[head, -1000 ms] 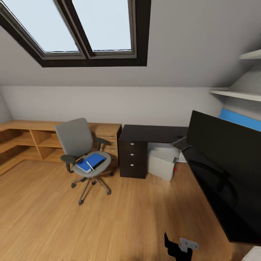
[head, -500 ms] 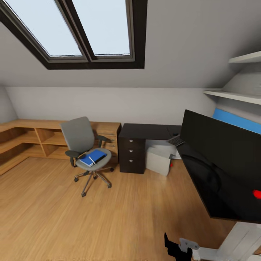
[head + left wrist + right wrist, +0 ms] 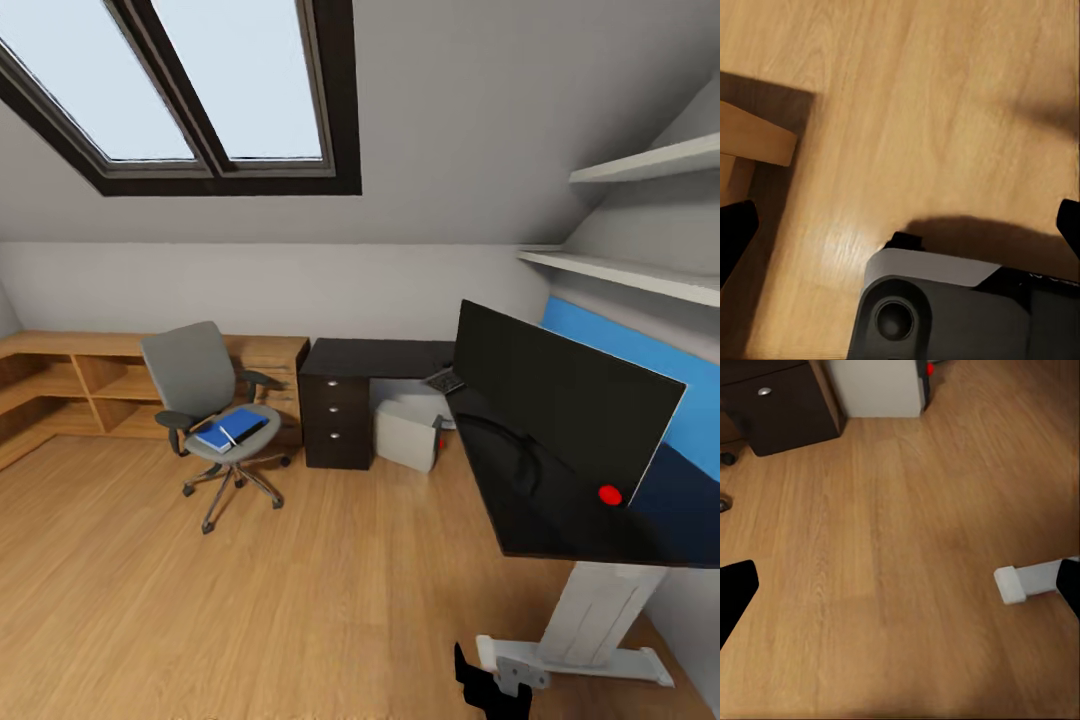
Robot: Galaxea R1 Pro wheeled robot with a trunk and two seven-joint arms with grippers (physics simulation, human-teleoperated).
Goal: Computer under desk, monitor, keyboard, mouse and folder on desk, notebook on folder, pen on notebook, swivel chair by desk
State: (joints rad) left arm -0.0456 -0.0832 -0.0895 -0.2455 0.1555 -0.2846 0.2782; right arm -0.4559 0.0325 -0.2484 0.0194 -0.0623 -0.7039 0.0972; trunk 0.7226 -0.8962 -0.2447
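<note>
Approaching the folder (image 3: 232,430) on the chair (image 3: 212,410) far ahead, keep both empty hands spread; pinch its stiff, thin, slippery edge.

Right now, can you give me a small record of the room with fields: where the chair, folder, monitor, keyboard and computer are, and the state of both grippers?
chair: swivel chair on the wood floor, left of the desk's drawer unit, apart from it
folder: blue, flat on the chair seat, a small light item on top
monitor: on the desk, near end
keyboard: on the desk, beyond the monitor
computer: grey tower on the floor under the desk
left gripper: open, holding nothing, above bare floor
right gripper: open, holding nothing, above bare floor
</note>
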